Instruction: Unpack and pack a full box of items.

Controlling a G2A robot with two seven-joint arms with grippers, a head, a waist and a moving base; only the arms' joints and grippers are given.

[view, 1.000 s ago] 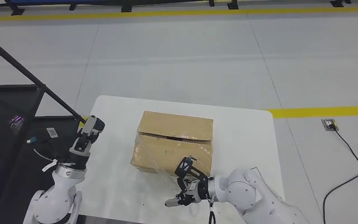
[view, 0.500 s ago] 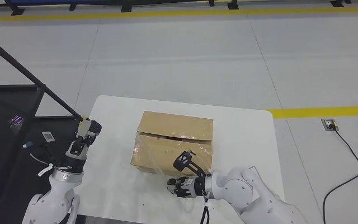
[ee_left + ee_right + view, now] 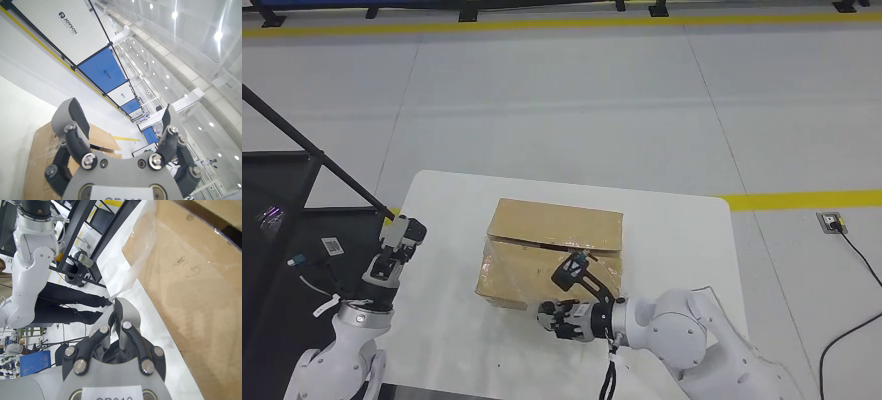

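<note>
- My left gripper [image 3: 122, 111] hangs at the left edge of the white table [image 3: 442, 300], well apart from the box [image 3: 552, 255]. Its fingers are spread wide with nothing between them.
- The box, plain cardboard, sits mid-table. A dark gap shows along its top flap seam.
- My right gripper [image 3: 115, 308] is at the box's near face. Its fingers are pinched tight on a strip of clear film [image 3: 140, 256] that runs up to the box's edge.

white table [image 3: 672, 230], cardboard box [image 3: 557, 250] on it
</note>
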